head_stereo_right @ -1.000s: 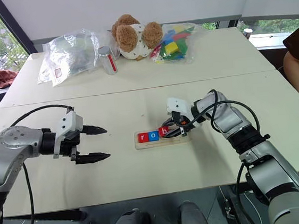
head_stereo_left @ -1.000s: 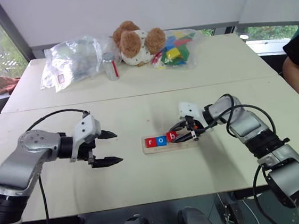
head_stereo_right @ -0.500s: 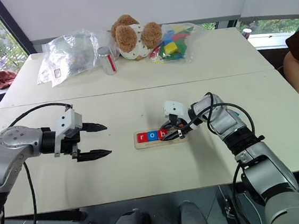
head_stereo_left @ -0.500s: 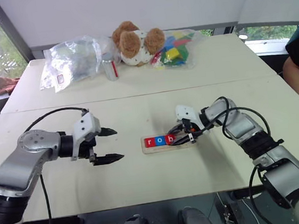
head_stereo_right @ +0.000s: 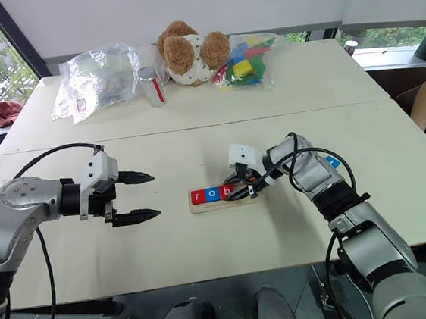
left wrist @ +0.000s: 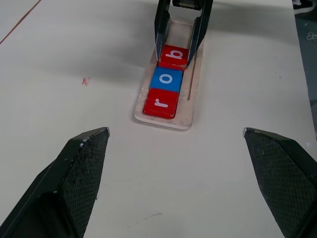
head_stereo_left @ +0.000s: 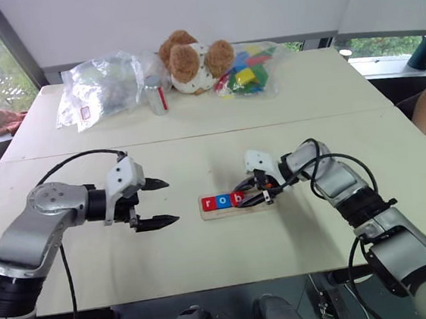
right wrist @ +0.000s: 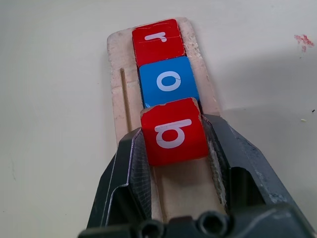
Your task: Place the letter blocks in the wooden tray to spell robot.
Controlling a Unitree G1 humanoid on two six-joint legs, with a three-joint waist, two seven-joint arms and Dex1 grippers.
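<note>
The right end effector is pinching the red "b" block from both sides, its fingers closed tight on the tile's edges and reaching in low along the wooden tray. The tile is sitting at the third place in the groove, touching the blue "o" block, which in turn is butting against the red "r" block at the tray's far end. Gripping by the sides probably lets the tile slide down squarely against its neighbour without disturbing the row. The "b" looks slightly raised at its near edge, so it may not be fully seated yet.

The left end effector is hanging spread wide and holding nothing, above the worktop well to the left of the tray, pointing toward it, likely waiting clear of the working arm.

Three letters are lining up; the tray's remaining length behind the gripping fingers is bare.
</note>
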